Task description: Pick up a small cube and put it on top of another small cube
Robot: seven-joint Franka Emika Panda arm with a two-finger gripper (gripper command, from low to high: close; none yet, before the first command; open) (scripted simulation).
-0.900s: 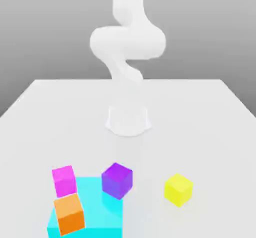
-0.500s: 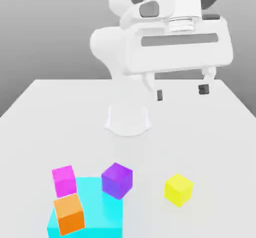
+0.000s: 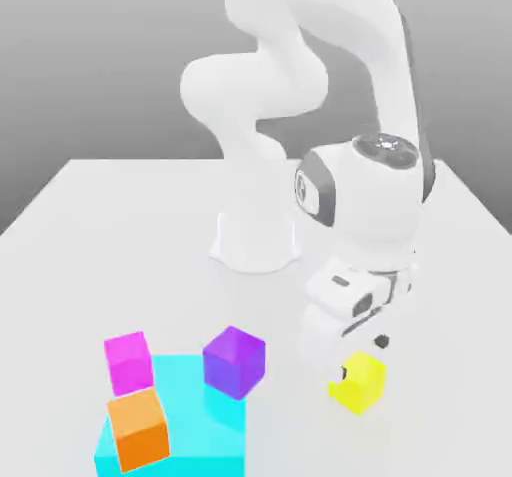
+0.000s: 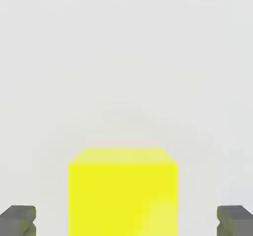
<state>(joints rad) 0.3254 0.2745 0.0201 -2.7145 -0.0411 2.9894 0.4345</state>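
Observation:
The small yellow cube (image 3: 360, 387) rests on the white table toward the exterior view's right; in the hand view the yellow cube (image 4: 122, 193) lies centred between the two dark fingertips (image 4: 19, 219). My gripper (image 3: 360, 359) hangs low just over that cube and is open, one finger on each side with a gap to the cube's faces. The purple cube (image 3: 234, 361) stands to the exterior view's left of the yellow one, at the edge of a flat cyan block (image 3: 200, 435).
A magenta cube (image 3: 127, 361) and an orange cube (image 3: 139, 428) sit by the cyan block at the front of the exterior view's left. The arm's white base (image 3: 256, 240) stands mid-table behind them. The table's right edge (image 3: 480, 200) runs well away from the cubes.
The hand has dropped from high above the table to just over the yellow cube, its fingers now on both sides of it. No cube has moved.

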